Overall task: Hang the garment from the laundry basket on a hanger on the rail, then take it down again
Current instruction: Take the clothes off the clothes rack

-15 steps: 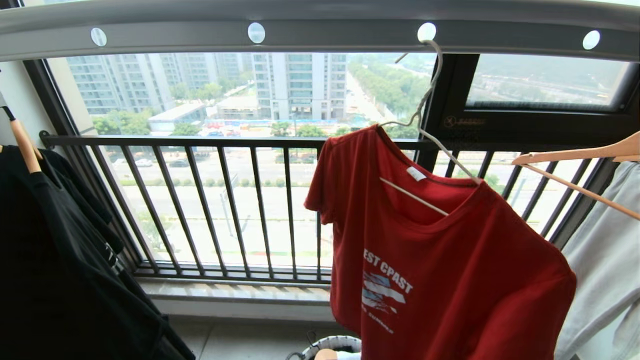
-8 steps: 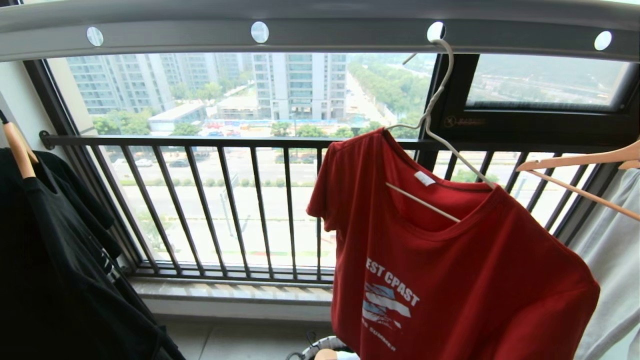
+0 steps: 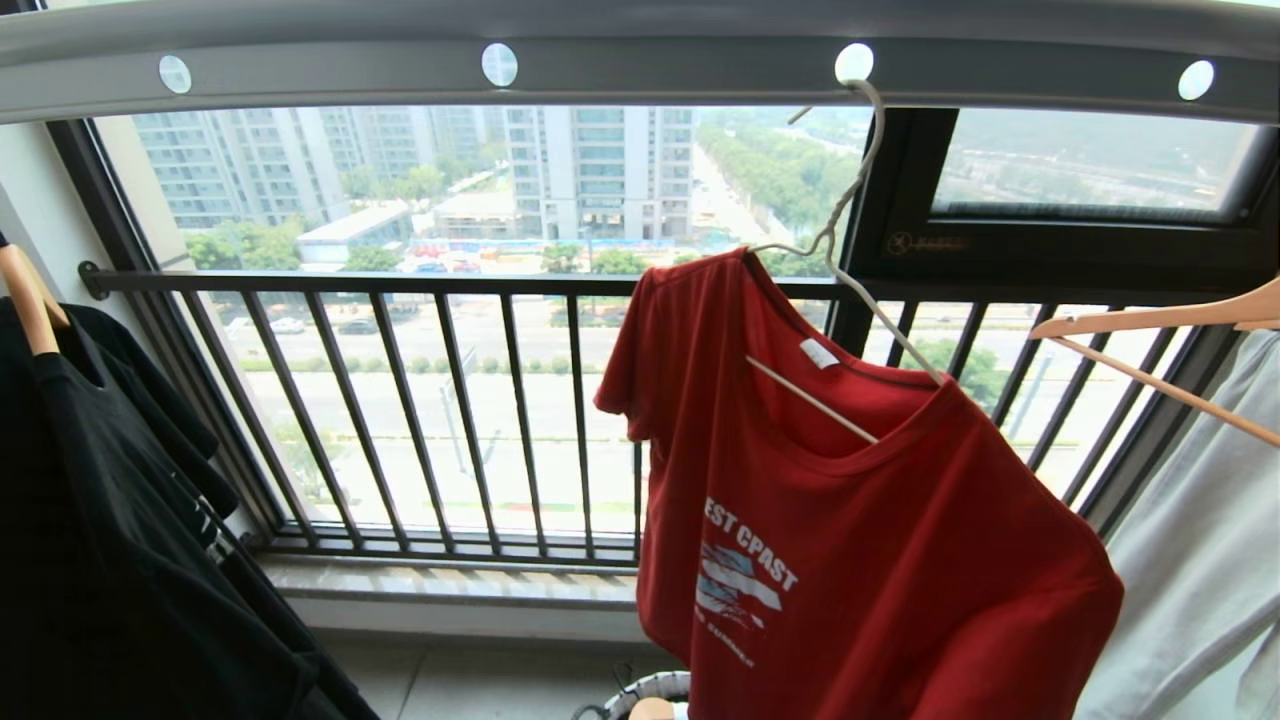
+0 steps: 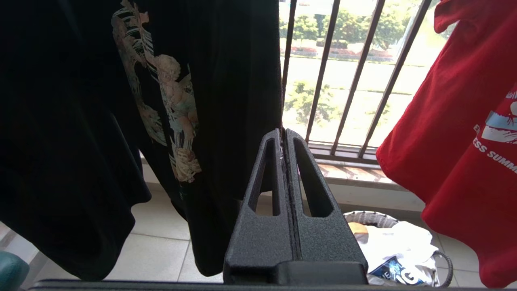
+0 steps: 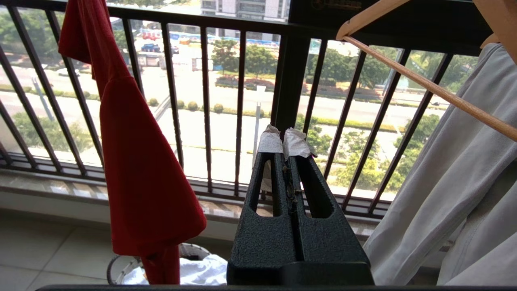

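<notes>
Garment (image 3: 860, 560) hangs apart from both closed tools (image 5: 284, 147).

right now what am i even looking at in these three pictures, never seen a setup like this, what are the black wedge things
This is a two-armed robot doing laundry on a balcony. The wide picture comes from a camera on its head, looking at a drying rail by the window. A red T-shirt hangs there on a thin white wire hanger hooked into one of the rail's holes.

The other two pictures come from cameras on its wrists. The black wedges are its hands: the left hand near a black T-shirt, the right hand, with white padding on its tips, near a pale grey garment on a wooden hanger. Both hands are shut and hold nothing. A laundry basket sits on the floor below.
</notes>
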